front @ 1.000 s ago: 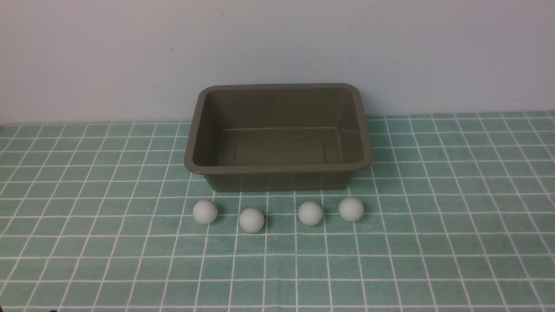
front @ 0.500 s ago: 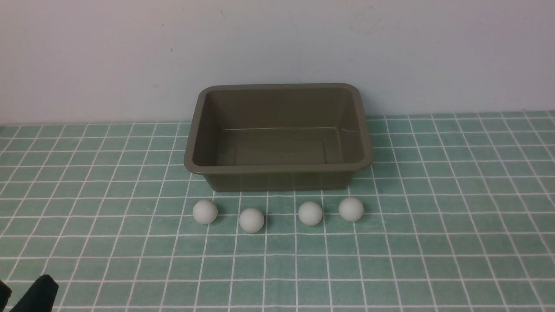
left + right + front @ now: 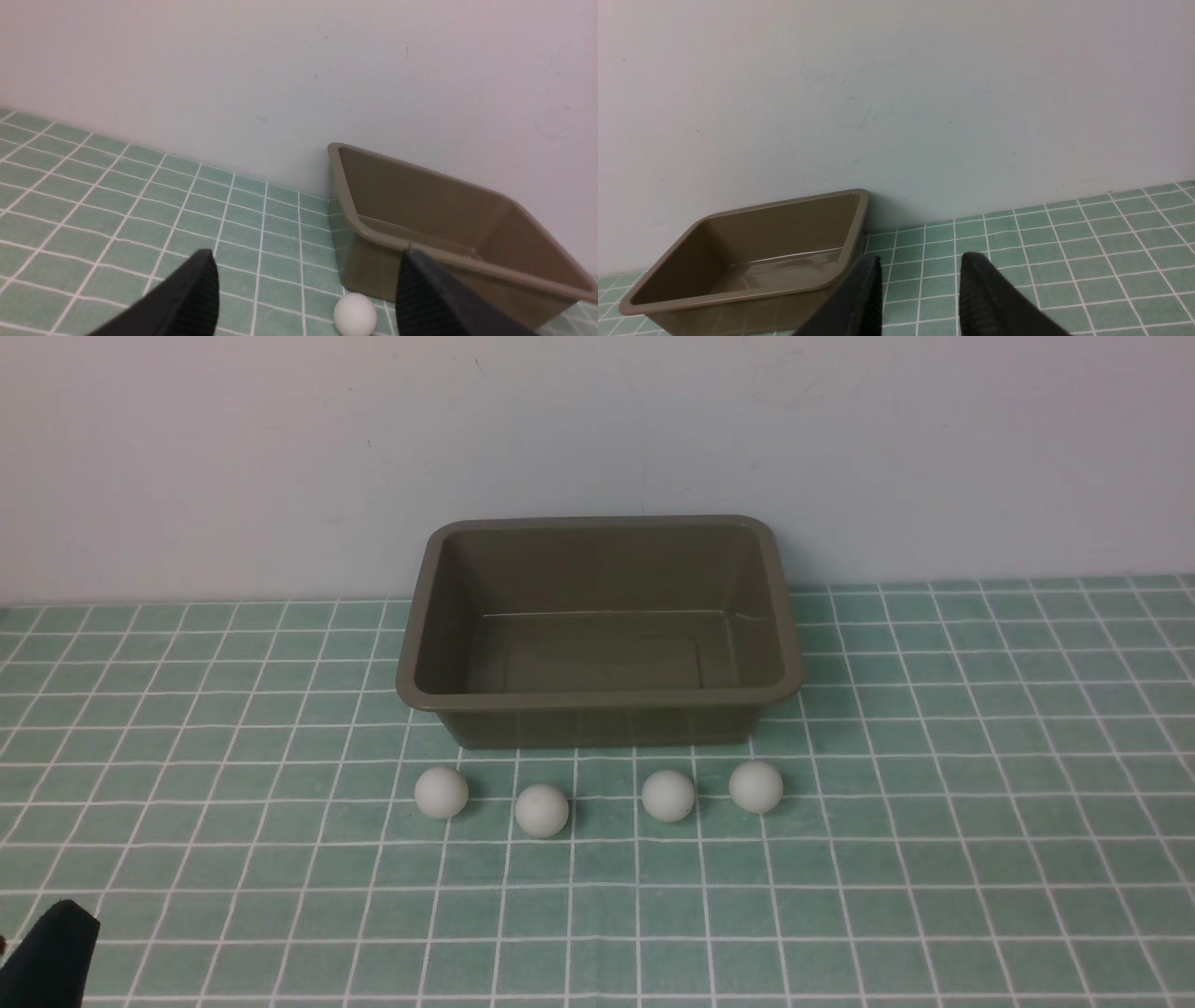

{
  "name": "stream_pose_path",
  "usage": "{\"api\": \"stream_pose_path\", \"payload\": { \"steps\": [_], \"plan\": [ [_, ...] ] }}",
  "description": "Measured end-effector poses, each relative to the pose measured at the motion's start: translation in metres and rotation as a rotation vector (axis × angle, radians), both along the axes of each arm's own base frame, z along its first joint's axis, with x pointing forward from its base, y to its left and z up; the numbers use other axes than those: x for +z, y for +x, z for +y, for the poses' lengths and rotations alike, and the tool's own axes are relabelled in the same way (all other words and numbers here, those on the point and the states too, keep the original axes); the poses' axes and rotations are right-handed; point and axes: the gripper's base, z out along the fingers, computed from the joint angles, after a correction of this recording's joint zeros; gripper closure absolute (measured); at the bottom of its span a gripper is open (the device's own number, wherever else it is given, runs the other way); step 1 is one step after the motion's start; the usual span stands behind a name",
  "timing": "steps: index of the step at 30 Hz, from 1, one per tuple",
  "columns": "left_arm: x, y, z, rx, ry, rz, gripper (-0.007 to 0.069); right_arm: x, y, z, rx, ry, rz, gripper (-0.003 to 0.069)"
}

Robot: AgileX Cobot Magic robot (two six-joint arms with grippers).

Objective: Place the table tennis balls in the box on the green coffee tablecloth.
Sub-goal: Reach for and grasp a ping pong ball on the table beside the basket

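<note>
I see only bare floor inside the box (image 3: 597, 698); the four table tennis balls (image 3: 541, 810) lie in a row on the green tablecloth (image 3: 934, 859), just near of it. The left wrist view catches one ball, beyond my left gripper (image 3: 306, 266), spread wide, empty. My right gripper (image 3: 920, 263) is part open, holding nothing. A pale wall (image 3: 280, 457) stands behind.

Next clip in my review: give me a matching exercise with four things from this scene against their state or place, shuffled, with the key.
Things:
1. box
2. table tennis balls
3. left tool
4. right tool

States or places:
a. part open, holding nothing
b. in a row on the tablecloth, in front of the box
c. open, holding nothing
d. empty, close to the wall

Pairs: 1-d; 2-b; 3-c; 4-a
</note>
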Motion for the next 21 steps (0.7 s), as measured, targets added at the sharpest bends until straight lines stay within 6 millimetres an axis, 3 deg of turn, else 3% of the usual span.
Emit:
{"api": "stream_pose_path", "payload": {
  "steps": [4, 10, 21],
  "plan": [
    [0.001, 0.000, -0.001, -0.008, -0.075, 0.004, 0.0164, 0.000, 0.000, 0.000, 0.000, -0.001, 0.000, 0.0438],
    [0.020, -0.005, -0.007, -0.079, -0.090, 0.035, 0.0164, 0.000, 0.000, 0.000, 0.000, -0.002, 0.000, 0.0438],
    [0.080, 0.002, -0.022, -0.267, 0.202, 0.213, 0.0164, 0.000, 0.000, 0.000, 0.000, -0.002, 0.001, 0.0438]
  ]
}}
